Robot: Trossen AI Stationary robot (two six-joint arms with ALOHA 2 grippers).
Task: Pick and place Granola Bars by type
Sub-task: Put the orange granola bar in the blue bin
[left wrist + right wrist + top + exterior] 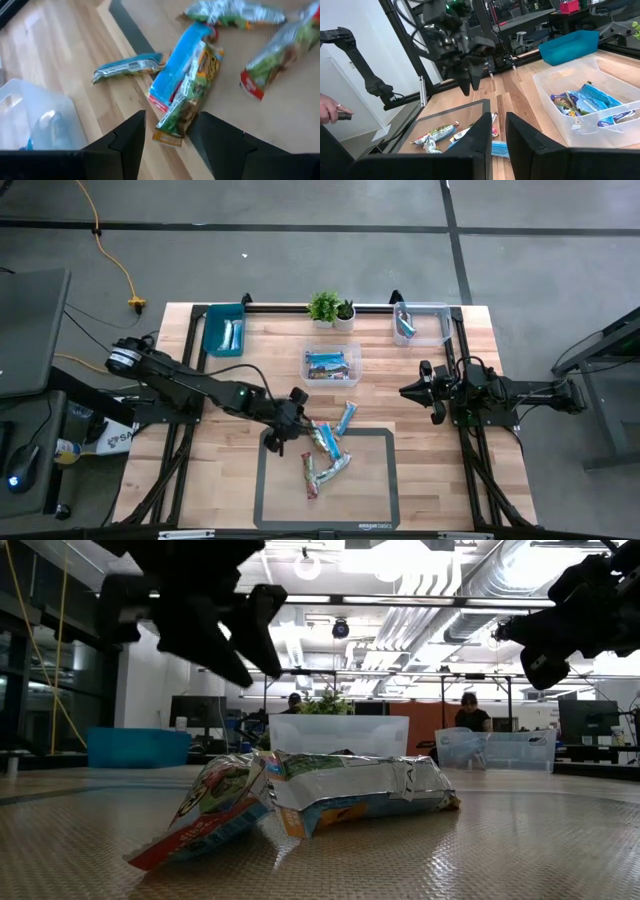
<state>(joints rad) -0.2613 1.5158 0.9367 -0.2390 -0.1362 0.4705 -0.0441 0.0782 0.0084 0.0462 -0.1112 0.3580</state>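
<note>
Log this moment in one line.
left gripper: open above foil-wrapped granola bars | right gripper: empty, waiting | clear plastic bin: holds bars

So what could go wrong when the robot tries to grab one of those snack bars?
1. The left tool hangs open over two bars lying stacked, a green bar on a blue bar. It might pinch both at once, mixing types.
2. These bars overlap the dark mat's edge, so the lower one could slide instead of lifting.
3. The foil wrappers look crinkly and may slip out.
</note>
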